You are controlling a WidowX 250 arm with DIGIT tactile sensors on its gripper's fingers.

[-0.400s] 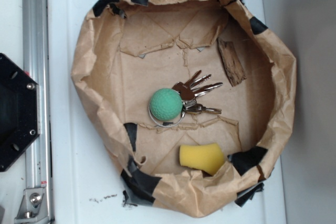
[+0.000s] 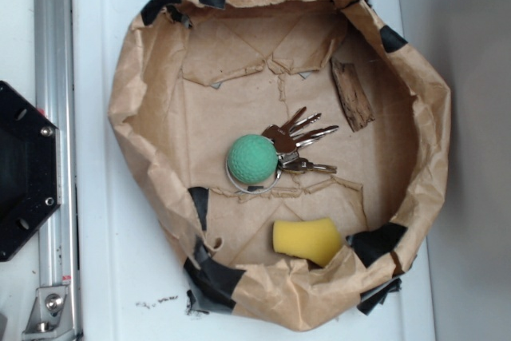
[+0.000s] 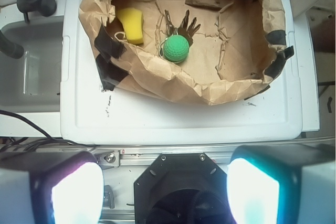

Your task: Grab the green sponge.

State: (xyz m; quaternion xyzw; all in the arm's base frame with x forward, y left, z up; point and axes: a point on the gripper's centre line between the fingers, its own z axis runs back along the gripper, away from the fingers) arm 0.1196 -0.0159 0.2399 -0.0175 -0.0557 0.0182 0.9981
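Keys (image 2: 299, 147) lie fanned out on the floor of the paper bin (image 2: 144, 77), pressed right against the green ball (image 2: 252, 158) that the task calls a sponge; their ring curls under the ball's lower edge. You also have a yellow sponge (image 2: 306, 239) near the bin's front wall, just beside a patch of black tape (image 2: 377, 243), and a strip of bark (image 2: 351, 94) lying apart toward the far side. The bin's crumpled brown walls rise all around these things, patched with tape at several spots along the rim.

Your claw (image 3: 165, 192) hangs well back from the bin, above the black base (image 3: 178, 182) at the edge of the white surface (image 3: 178, 119), and its two pads (image 3: 76, 192) stand wide apart with nothing between them. From the wrist view the ball (image 3: 175, 48) sits far ahead of the claw, roughly centred between the pads, beyond the bin's near wall.

The ball is round and dimpled with a matte foam look; the yellow sponge is a soft, curved block; the keys are bright metal; the bark is rough and dark brown.
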